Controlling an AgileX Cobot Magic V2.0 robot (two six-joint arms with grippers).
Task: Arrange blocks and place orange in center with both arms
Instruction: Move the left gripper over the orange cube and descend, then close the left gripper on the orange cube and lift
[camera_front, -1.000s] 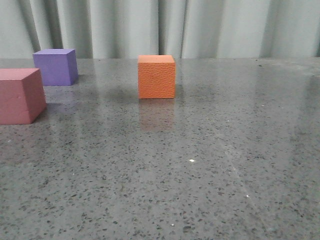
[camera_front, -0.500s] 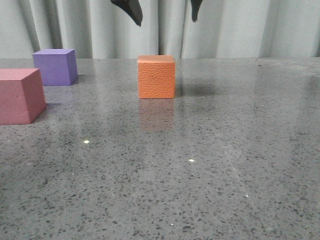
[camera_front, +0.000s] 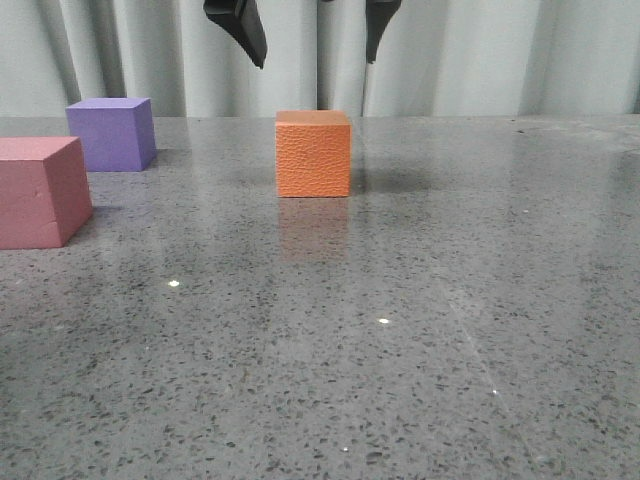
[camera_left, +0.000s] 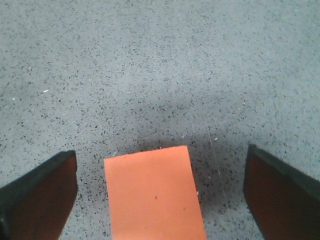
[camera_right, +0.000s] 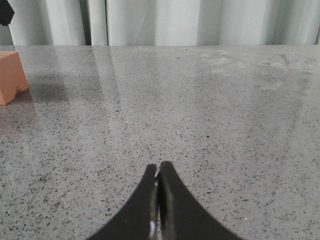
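The orange cube stands on the table near the middle, toward the back. The purple cube stands at the back left, and the pinkish-red cube is at the left edge in front of it. My left gripper hangs open right above the orange cube, one finger to each side. In the left wrist view the orange cube lies between the wide-open fingers, untouched. My right gripper is shut and empty, low over bare table to the right of the orange cube.
The speckled grey table stretches from the front to a pale curtain along its back edge. A fingertip of the left gripper shows at the top left corner of the right wrist view.
My left gripper's open fingers have come down into the front view above the orange cube and are lower now than half a second ago. The cubes have not moved.
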